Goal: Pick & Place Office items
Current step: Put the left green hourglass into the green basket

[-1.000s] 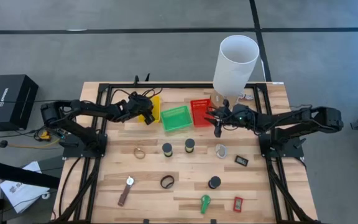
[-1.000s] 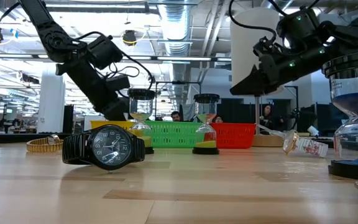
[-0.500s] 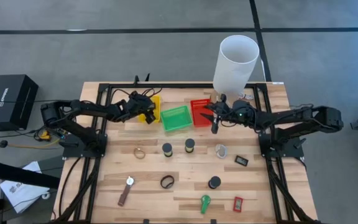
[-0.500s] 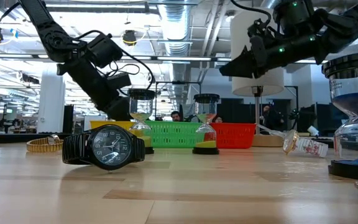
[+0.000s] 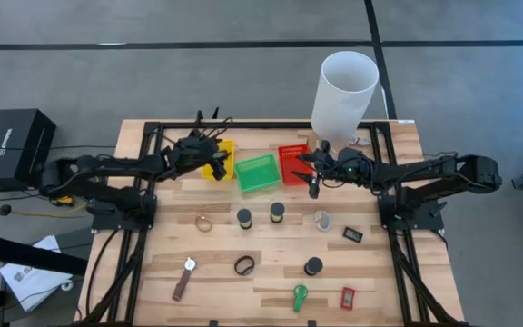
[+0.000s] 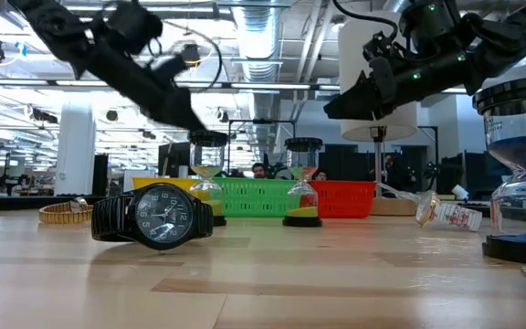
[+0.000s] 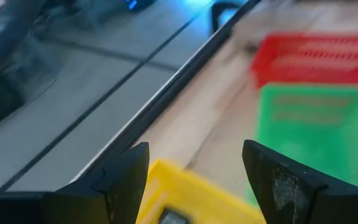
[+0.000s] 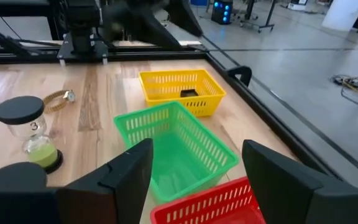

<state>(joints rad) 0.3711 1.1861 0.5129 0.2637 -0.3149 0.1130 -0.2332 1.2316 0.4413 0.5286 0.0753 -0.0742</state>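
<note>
The left gripper point(image 5: 209, 145) is hanging over the yellow tray point(image 5: 222, 159) at the back of the surface point(image 5: 271, 282), fingers spread apart with nothing between them. Since the earlier frame its arm has stretched out higher and straighter, and in the low view it is now blurred with motion. The right gripper point(image 5: 313, 178) is hovering by the red tray point(image 5: 291, 163), fingers apart and empty, barely shifted from half a second ago. The green tray point(image 5: 257, 173) is sitting between the two.

The office items are lying where they were: two sand timers point(image 5: 244, 218) in the middle row, the black wristwatch point(image 5: 244, 265) and brown strap point(image 5: 182, 282) nearer the front, the green clip point(image 5: 300, 296) beside a small red rectangle point(image 5: 347, 297). A small dark item point(image 8: 188, 93) is lying inside the yellow tray.
</note>
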